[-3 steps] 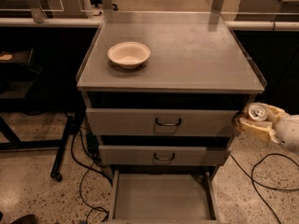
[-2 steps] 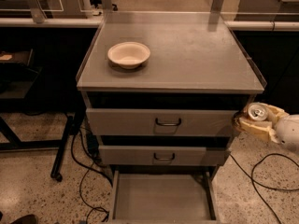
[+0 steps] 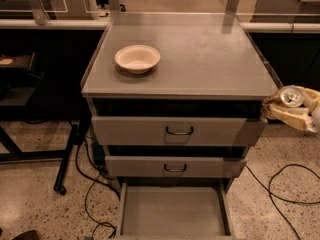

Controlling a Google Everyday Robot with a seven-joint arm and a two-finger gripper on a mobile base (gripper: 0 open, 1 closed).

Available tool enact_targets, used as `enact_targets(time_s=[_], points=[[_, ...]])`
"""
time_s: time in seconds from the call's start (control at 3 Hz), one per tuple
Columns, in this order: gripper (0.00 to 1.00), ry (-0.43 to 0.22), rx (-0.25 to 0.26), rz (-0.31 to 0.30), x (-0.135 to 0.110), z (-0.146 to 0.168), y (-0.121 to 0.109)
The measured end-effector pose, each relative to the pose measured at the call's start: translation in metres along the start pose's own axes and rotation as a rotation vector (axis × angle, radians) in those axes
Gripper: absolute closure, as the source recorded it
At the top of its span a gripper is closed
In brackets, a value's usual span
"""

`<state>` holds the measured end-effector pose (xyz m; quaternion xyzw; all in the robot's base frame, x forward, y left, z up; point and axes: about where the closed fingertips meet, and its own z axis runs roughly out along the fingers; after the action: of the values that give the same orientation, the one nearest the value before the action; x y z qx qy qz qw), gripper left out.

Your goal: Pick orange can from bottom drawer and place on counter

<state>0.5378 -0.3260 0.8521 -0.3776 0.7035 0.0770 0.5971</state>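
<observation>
We're approx halfway: pick looks done, placing left. Bowl (image 3: 137, 59) sits on counter (image 3: 210, 54), nothing in it. Bottom drawer (image 3: 172, 216) is open, tray bare. Orange can (image 3: 291, 96) is off counter's right edge w/ gripper (image 3: 292, 109) clamped round it, not yet set down.

Light: dim, warm, from overhead.
Sheen: soft on counter (image 3: 200, 59).
Shadows: black gaps over upper drawers (image 3: 150, 131).
Gripper (image 3: 294, 108): right edge, lit, clasping orange can (image 3: 291, 95).

Three drawers (image 3: 175, 167), one bowl (image 3: 137, 58), one can (image 3: 291, 95), one right-edge end effector (image 3: 289, 109).
</observation>
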Motion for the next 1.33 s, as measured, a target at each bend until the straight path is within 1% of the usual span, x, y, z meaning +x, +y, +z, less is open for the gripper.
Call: enact_targets(time_s=[0.33,0.67,1.0,1.33], points=[[1.00,0.001,-0.001,-0.001,0.000,0.000,0.000],[1.00,-0.007,0.029,-0.017,-0.021,-0.011,-0.024],[1.00,-0.024,0.057,-0.065,-0.056,-0.025,-0.051],[1.00,-0.030,0.066,-0.072,-0.062,-0.028,-0.056]])
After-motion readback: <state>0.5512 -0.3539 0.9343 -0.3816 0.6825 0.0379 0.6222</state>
